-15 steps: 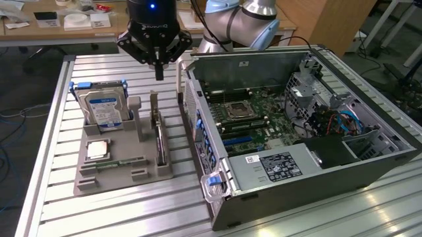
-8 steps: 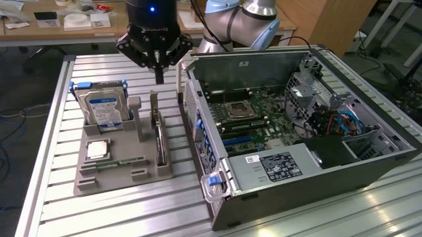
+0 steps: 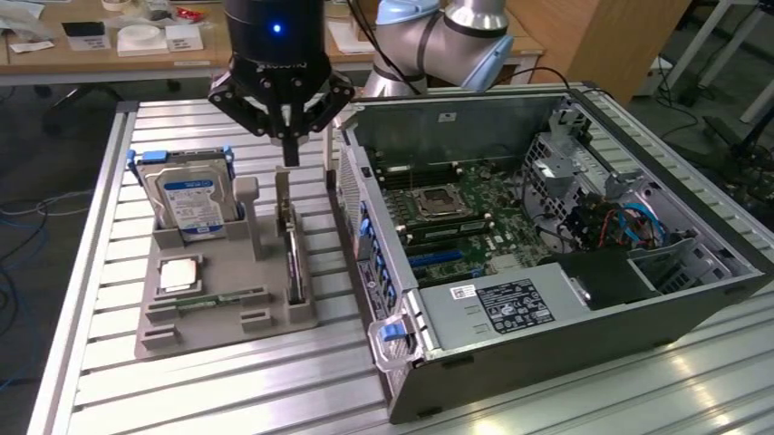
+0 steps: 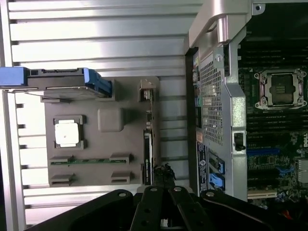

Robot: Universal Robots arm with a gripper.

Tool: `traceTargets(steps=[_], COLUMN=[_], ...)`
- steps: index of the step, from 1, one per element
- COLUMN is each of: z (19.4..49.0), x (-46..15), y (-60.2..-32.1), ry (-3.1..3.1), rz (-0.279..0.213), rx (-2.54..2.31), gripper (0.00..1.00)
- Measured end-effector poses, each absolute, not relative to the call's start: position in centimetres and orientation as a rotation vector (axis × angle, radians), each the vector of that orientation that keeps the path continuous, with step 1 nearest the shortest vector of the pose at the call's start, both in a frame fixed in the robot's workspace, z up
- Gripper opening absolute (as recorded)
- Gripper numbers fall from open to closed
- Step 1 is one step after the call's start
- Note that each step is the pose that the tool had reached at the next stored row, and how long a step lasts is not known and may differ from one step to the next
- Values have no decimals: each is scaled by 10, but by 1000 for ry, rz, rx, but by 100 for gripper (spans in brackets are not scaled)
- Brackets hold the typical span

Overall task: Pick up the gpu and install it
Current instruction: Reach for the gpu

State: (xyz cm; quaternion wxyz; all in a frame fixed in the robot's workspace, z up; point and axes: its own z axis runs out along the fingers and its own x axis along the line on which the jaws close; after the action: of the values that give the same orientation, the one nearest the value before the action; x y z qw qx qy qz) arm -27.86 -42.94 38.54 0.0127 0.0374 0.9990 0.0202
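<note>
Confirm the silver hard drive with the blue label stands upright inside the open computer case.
No. The silver hard drive with the blue label stands upright in the grey plastic holder beside the open computer case; the exterior view shows it.

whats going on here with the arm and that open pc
A robot arm's gripper, shut, hangs just above the gpu, which stands on edge in a grey holder. The gpu is not lifted yet, and I cannot tell whether the gripper touches it. The open pc case sits beside the holder, on the exterior view's right.
</note>
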Motion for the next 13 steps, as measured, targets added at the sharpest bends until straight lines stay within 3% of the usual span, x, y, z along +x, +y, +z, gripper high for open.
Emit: traceTargets(steps=[13], z=[382], x=[-288], y=[-449], ry=[3113], rz=[63], rx=[117], gripper=[11])
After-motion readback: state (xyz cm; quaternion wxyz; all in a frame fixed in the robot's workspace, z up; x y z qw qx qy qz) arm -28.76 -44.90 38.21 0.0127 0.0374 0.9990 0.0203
